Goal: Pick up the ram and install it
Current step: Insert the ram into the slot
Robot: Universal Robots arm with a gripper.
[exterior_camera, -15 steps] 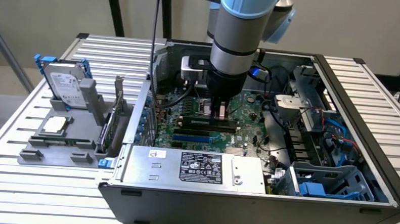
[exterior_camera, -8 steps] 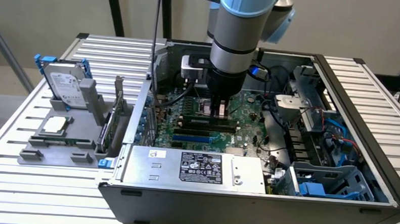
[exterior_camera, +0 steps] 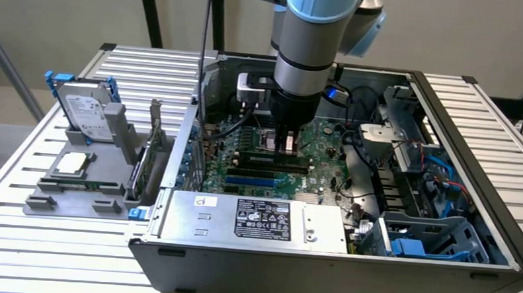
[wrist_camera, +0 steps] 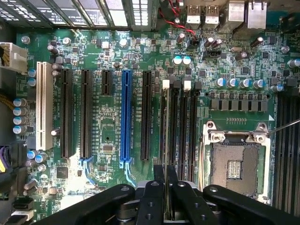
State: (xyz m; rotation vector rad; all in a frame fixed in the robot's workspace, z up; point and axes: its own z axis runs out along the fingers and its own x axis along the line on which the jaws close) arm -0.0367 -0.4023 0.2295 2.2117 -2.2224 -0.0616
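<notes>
Jaws clamped on the thin green ram stick (wrist_camera: 167, 140)
Held on edge between the jaws, its long axis runs along the black motherboard slots (wrist_camera: 180, 126).

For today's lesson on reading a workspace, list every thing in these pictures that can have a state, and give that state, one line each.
Grey computer case: side open, motherboard exposed.
Thin green ram stick: held edge-on over a black memory slot; seating cannot be told.
Black gripper: jaws shut on the ram stick.
Square silver processor socket: empty, no chip in it.
Long blue expansion slot: empty.
Silver hard drive in blue frame: standing upright outside the case.
</notes>
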